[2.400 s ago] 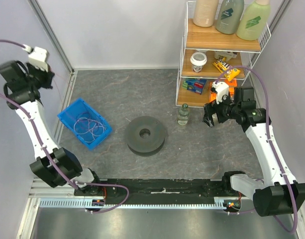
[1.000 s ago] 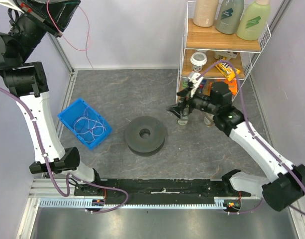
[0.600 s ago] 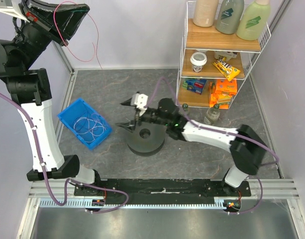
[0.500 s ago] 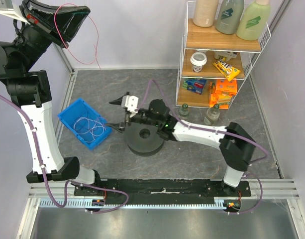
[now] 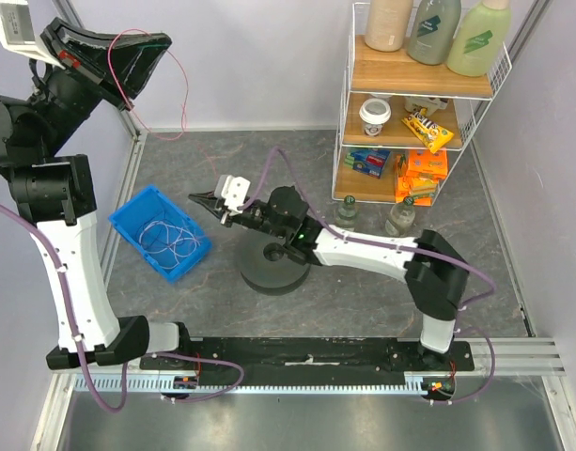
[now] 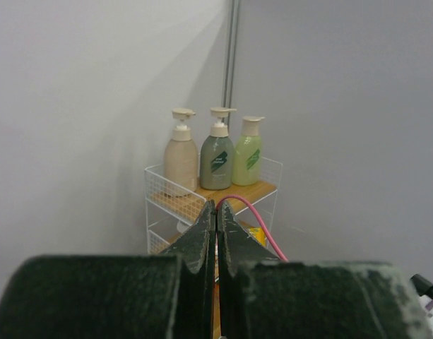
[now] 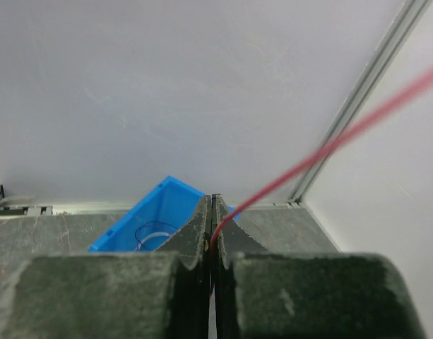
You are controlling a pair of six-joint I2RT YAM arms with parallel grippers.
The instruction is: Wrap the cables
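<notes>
The left jaws, raised high by the back-left corner, are clenched on a thin red cable (image 7: pixel 343 136), and the right jaws, stretched out low between the dark grey spool (image 5: pixel 275 256) and the blue bin (image 5: pixel 128 218), are clenched on a red strand too, most likely the same one. More pale cables (image 5: pixel 167 241) lie looped loose inside the bin. The step in hand looks like coiling this strand into loops between the two grippers. To do it well, keep the high end held with only light tension, guide the low end round into the loop held at the left jaws, and lay the turns side by side so that nothing kinks or snaps free. The right arm should swing clear of the two small bottles (image 5: pixel 347 210) beside the wire shelf rack (image 5: pixel 346 103). The counter (image 5: pixel 222 164) is dark, mottled like stone and flat, closed in by pale walls with metal posts at the corners
</notes>
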